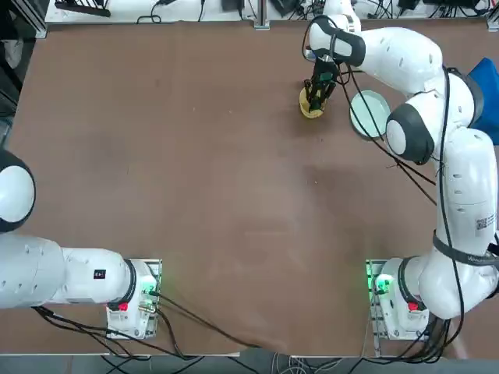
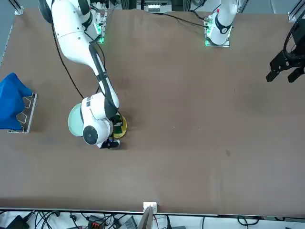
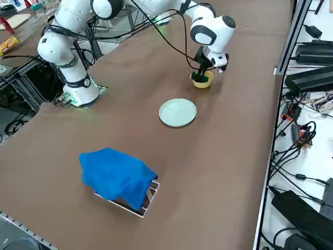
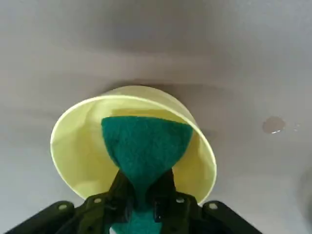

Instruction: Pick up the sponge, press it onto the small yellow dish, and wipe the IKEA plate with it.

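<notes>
My right gripper (image 4: 144,192) is shut on the sponge (image 4: 144,146), whose dark green face bulges out beyond the fingertips. The sponge sits inside the small yellow dish (image 4: 78,146), down in its bowl. From overhead the gripper (image 1: 316,97) stands over the yellow dish (image 1: 309,111) at the far side of the table. The same dish (image 3: 204,82) shows under the gripper (image 3: 200,74) in the right side view, and its rim (image 2: 122,127) peeks out beside the wrist in the front view. The mint IKEA plate (image 1: 369,113) lies bare on the table just beside the dish, also seen as a pale plate (image 3: 178,112).
A blue cloth (image 3: 117,176) is draped over a small metal rack (image 3: 152,195) on the robot's right side of the table. The table's far edge (image 1: 257,23) runs well beyond the dish. A small wet spot (image 4: 273,125) marks the tabletop.
</notes>
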You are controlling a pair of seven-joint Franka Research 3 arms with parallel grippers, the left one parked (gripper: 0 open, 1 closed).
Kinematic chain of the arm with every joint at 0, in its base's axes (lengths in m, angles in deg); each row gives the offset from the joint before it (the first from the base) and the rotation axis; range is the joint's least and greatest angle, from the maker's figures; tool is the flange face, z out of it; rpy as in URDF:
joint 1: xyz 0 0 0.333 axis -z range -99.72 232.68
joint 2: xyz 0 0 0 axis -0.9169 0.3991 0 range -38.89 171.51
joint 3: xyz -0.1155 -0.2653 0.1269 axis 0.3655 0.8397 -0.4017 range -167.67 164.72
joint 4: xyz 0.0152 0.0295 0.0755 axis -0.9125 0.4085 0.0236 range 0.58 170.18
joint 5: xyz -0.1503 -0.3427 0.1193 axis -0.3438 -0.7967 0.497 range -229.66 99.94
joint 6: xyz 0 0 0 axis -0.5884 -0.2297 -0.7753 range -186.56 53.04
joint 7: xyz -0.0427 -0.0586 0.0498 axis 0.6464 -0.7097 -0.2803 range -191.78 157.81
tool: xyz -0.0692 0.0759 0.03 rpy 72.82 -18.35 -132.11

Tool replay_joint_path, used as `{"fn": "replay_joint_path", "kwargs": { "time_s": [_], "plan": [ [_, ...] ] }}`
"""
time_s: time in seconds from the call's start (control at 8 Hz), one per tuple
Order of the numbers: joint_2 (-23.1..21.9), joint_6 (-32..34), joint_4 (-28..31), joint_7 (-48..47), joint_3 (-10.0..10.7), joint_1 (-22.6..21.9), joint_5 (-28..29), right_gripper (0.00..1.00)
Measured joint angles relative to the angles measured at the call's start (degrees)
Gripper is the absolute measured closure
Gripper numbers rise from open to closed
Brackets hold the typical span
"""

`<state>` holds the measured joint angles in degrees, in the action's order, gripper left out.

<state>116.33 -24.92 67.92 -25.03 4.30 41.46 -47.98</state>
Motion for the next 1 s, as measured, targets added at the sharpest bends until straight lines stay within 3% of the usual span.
{"fn": "replay_joint_path", "kwargs": {
  "time_s": [1.0],
  "plan": [
    [0.10,-0.12,0.00,0.74,0.00,-0.01,0.00,0.79]
  ]
}}
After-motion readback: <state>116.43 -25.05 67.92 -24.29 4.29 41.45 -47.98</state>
